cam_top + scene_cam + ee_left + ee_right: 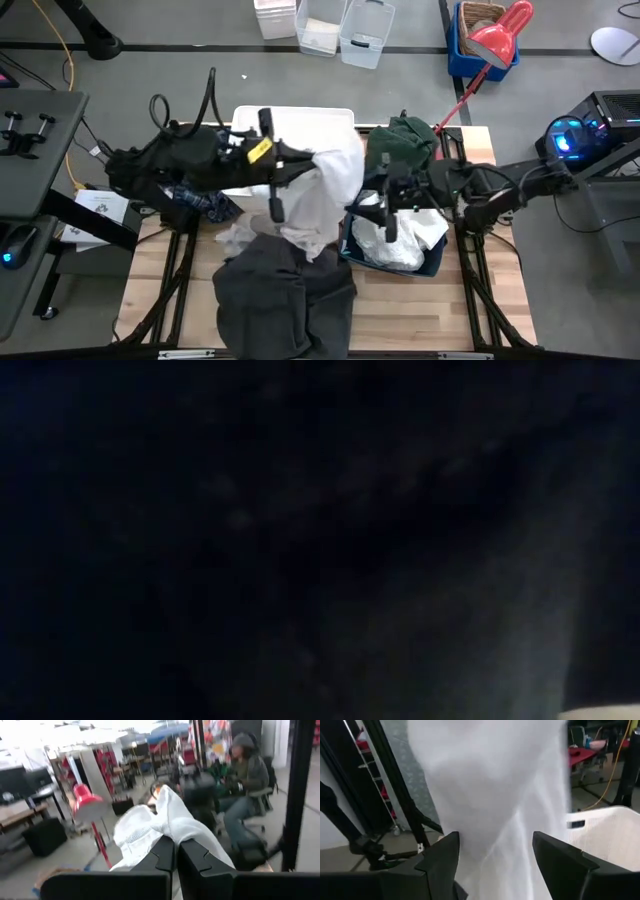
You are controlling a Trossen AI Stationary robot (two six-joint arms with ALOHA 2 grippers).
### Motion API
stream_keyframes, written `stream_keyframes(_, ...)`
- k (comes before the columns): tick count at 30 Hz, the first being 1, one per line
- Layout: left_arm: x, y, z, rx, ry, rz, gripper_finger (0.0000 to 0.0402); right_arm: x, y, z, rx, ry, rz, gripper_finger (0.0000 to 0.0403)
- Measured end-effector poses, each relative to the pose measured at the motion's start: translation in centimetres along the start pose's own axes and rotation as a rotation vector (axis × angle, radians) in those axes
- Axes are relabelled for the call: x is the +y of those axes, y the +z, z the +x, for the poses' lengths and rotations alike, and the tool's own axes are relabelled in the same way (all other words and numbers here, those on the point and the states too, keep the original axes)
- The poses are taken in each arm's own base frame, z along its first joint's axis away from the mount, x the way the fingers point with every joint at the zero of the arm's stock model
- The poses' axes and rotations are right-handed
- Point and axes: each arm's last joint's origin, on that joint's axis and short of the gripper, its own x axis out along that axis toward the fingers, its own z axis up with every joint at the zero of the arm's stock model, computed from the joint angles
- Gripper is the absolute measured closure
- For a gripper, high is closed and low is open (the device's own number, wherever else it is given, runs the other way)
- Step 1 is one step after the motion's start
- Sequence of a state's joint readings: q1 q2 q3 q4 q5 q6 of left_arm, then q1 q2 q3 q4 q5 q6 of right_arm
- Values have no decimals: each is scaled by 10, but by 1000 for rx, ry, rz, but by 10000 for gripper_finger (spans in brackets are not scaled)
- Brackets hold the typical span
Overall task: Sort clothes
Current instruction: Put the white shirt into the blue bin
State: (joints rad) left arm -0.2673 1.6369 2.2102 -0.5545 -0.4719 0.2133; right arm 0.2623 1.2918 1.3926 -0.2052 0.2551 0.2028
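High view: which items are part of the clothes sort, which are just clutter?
Job:
white garment, held by left gripper
dark grey garment
dark green garment
white basket
navy bin

Lying about:
red desk lamp
clear containers on the floor

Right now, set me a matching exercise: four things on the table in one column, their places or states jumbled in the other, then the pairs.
Things
1. white garment
2. dark grey garment
3. dark green garment
4. right hand

States
A. heaped at the table's front edge
B. open, fingers apart beside hanging white cloth
C. pinched in the left hand, lifted
D. bunched at the back, behind the blue bin

Pairs: 1-C, 2-A, 3-D, 4-B
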Motion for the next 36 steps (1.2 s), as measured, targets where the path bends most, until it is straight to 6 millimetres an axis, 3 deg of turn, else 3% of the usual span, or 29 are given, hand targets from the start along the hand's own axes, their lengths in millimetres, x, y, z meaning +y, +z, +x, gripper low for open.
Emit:
stream_keyframes(6,2,12,20,-130,-28,-26,401,4,-7,25,-57,-52,-68,155)
stream_keyframes(15,-8,14,39,-229,-117,-45,401,5,-13,51,-152,-132,-69,165)
stream_keyframes(17,-8,15,39,-231,-118,-46,401,4,-15,55,-152,-173,-44,203)
stream_keyframes(21,-9,16,38,-235,-119,-51,393,4,-13,54,-173,-168,-19,366)
stream_keyframes(22,-9,16,37,-235,-113,-57,387,4,-12,52,-176,-168,-18,380)
stream_keyframes(27,0,28,12,-226,-29,-85,344,5,9,23,-173,-160,1,395)
stream_keyframes(36,33,55,-70,-195,168,-120,234,14,77,-90,-184,-314,-82,398)
